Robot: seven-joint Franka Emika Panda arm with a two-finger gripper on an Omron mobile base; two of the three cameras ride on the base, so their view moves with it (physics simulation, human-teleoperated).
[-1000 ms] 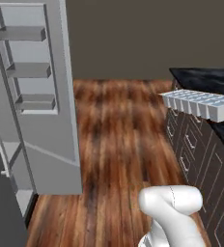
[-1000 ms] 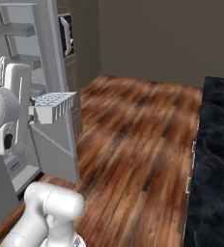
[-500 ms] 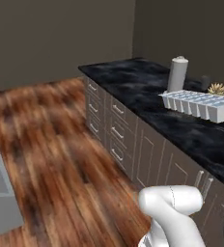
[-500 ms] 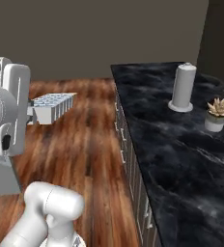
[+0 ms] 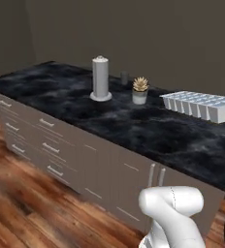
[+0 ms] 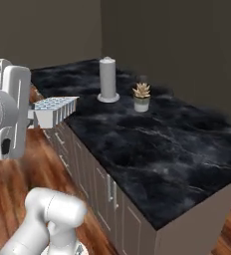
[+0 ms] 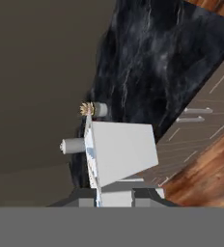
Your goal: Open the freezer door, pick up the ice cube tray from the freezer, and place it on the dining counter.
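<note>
So the ice cube tray [image 6: 54, 110] is up in the air, clamped at one end by the gripper [image 7: 115, 193], fingers squeezed tight on its short edge. A second ago both base cameras were looking at the open freezer door and wood floor; half a second ago the counter was sliding into frame; now the whole picture has swung round onto the dining counter [image 5: 148, 131]. That's the base turning, not the things moving, and the tray sits at the same spot relative to the arm throughout. I'd say the fetch part is done and only the set-down is left.

Right base view has the tray level, out past the counter's near edge over the cabinet fronts [image 6: 95, 182], not yet over the slab.

On the marble: a tall grey cylinder on a round foot, looks like a paper towel holder [image 5: 100, 79], and just beside it a small potted succulent [image 5: 140, 90], plus a little dark cup [image 5: 124, 77] behind. They're all toward the back; the near stretch looks free, so nothing much blocks a drop there.
</note>
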